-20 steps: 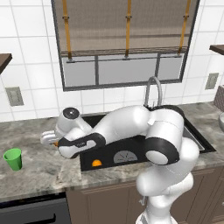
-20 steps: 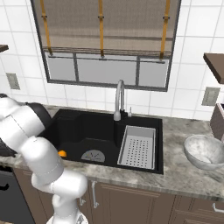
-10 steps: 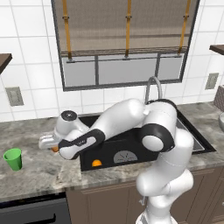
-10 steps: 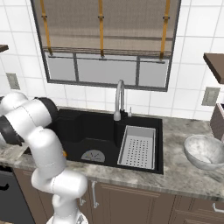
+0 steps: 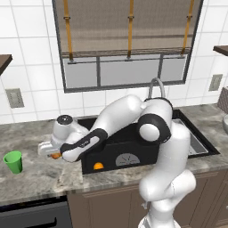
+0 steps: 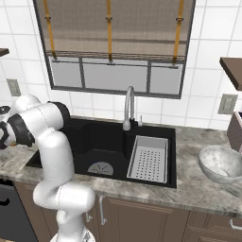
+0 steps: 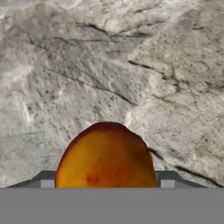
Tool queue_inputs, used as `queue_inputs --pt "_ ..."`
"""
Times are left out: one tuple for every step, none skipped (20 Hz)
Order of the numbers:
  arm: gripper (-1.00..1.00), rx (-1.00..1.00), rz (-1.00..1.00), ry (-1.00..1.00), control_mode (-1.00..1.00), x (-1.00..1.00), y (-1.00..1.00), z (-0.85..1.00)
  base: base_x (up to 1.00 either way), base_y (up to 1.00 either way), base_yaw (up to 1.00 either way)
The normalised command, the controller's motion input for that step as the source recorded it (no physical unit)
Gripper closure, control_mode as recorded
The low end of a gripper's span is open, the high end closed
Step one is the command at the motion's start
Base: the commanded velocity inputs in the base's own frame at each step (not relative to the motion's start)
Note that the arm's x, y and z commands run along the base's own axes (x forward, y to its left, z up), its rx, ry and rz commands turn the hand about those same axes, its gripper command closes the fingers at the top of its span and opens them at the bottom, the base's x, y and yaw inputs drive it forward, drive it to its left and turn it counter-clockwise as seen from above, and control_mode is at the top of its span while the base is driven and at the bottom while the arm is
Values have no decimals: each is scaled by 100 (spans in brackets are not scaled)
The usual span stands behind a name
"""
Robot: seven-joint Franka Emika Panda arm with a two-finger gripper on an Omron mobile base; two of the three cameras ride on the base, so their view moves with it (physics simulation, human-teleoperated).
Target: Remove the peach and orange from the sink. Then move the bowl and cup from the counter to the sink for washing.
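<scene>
Peach (image 7: 106, 157) clamped between my gripper's (image 5: 53, 153) jaws, held low over the counter (image 5: 40, 173) left of the sink (image 5: 133, 147), ready for release; orange (image 5: 98, 166) remains in the basin.

desk (image 5: 40, 178): grey marbled stone
cup (image 5: 13, 161): upright, at 9 o'clock end
bowl (image 6: 221, 163): at 3 o'clock end

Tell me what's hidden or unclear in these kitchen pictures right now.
- Peach: lower part cut off in the hand view.
- Whether the peach rests on the counter: unclear.
- Orange: partly behind the sink rim, left base view.
- Bowl: cropped by the right base view's edge.
</scene>
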Motion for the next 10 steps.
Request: queue_inputs --pt "100 -14 0 0 -100 0 13 -25 0 0 0" --pt "100 -16 0 0 -100 0 13 -25 0 0 0" --pt "100 -16 0 0 -100 0 13 -26 0 0 0" --pt "100 -14 0 0 -100 0 13 -25 0 0 0" --pt "100 -13 0 1 -100 0 13 -25 0 0 0" --pt "100 -12 0 1 -100 0 14 -25 0 0 0" --pt "100 -11 0 3 -100 0 13 -26 0 0 0" --pt "100 -10 0 1 -100 0 10 -25 0 0 0" --pt "100 -9 0 1 -100 0 10 -25 0 0 0" --pt "100 -8 0 2 -100 0 9 -24 0 0 0"
